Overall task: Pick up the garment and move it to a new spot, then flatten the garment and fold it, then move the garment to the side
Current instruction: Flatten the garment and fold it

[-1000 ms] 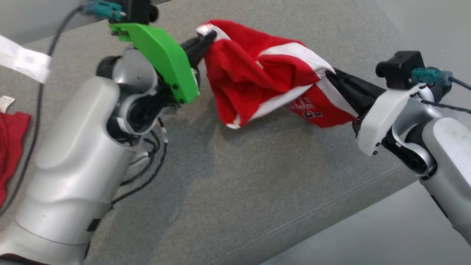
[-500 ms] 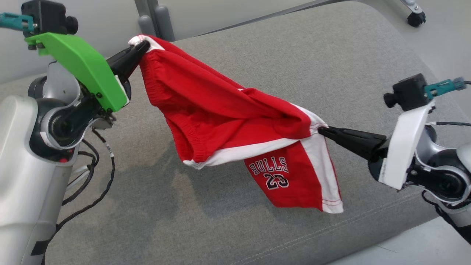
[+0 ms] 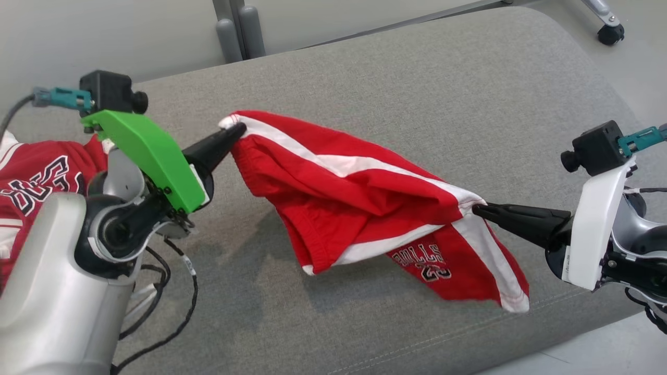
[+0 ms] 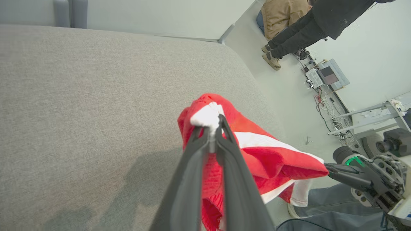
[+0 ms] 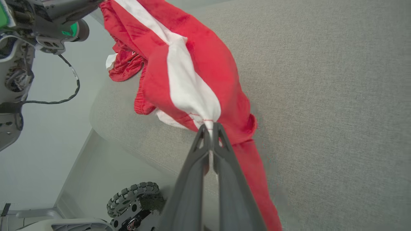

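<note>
The grey sofa cushion takes up most of the space in front of me. Its far half and rounded far right corner lie bare, so there is plenty of free room there. The near right edge, with its stitched seam, sits close under the work. The red shorts hang stretched above the cushion's middle, their long axis running from the left side across toward the near right edge. The white side stripe is uppermost, and one leg (the one printed BULLS 23) droops toward that near edge; I cannot tell whether it touches the cushion. A second red garment lies at the cushion's left edge. The left gripper is pinched tight on a white corner of the shorts. The right gripper is pinched tight on the striped hem at the other end.
</note>
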